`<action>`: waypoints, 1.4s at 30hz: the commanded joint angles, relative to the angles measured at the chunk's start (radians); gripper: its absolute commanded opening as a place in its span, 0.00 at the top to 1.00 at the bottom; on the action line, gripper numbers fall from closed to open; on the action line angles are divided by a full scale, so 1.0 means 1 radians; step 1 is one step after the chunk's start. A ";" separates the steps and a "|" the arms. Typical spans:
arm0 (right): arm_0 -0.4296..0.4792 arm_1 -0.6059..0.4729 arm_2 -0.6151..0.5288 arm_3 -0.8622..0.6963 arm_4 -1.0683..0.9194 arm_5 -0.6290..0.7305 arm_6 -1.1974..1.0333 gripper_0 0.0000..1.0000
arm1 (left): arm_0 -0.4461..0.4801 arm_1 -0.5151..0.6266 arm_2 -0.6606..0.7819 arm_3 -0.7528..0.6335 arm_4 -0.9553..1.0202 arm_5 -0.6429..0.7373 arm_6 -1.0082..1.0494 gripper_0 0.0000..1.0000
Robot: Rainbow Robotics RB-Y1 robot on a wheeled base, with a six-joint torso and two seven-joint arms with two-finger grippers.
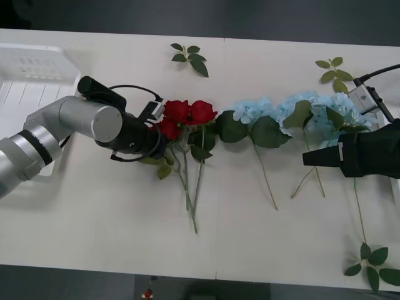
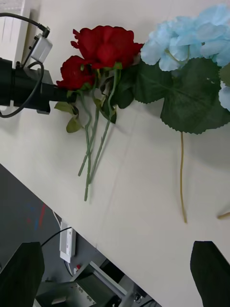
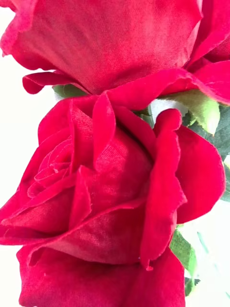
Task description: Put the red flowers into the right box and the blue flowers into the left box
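Observation:
The red flowers [image 1: 187,114] lie bunched at mid-table, stems toward the near edge. My left gripper [image 1: 160,134] is pressed against the nearest bloom [image 3: 105,182], which sits right in front of the left wrist camera. The blue flowers [image 1: 300,109] lie in a row to the right of the roses, leaves and thin stems spread on the table. My right gripper [image 1: 311,157] hovers open over their stems, its black fingers [image 2: 211,273] apart with nothing between them. The right wrist view looks across at the red flowers [image 2: 103,45] and blue flowers [image 2: 187,38]. The left box [image 1: 31,75] sits at the far left. The right box is partly in view at the far right, behind my right gripper.
Bloomless leaf sprigs lie at the far middle [image 1: 190,57], far right [image 1: 334,70] and near right corner [image 1: 375,265]. The table's near edge [image 1: 212,272] runs just below the stems. Bare tabletop [image 1: 94,212] stretches in front of the left arm.

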 commanded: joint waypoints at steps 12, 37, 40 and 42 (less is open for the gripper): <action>-0.014 0.061 -0.011 -0.001 -0.007 -0.026 0.019 0.11 | -0.008 -0.003 0.380 -0.019 0.090 0.428 -0.238 1.00; -0.016 0.124 -0.003 0.001 -0.162 -0.111 0.025 0.11 | 0.003 -0.001 0.590 -0.048 -0.034 0.498 -0.351 0.00; -0.017 0.124 0.003 0.007 -0.160 -0.111 0.028 0.11 | 0.003 -0.001 0.592 -0.048 -0.028 0.500 -0.358 0.00; -0.016 0.124 0.003 0.007 -0.160 -0.111 0.030 0.10 | 0.005 -0.001 0.590 -0.047 -0.025 0.498 -0.361 0.00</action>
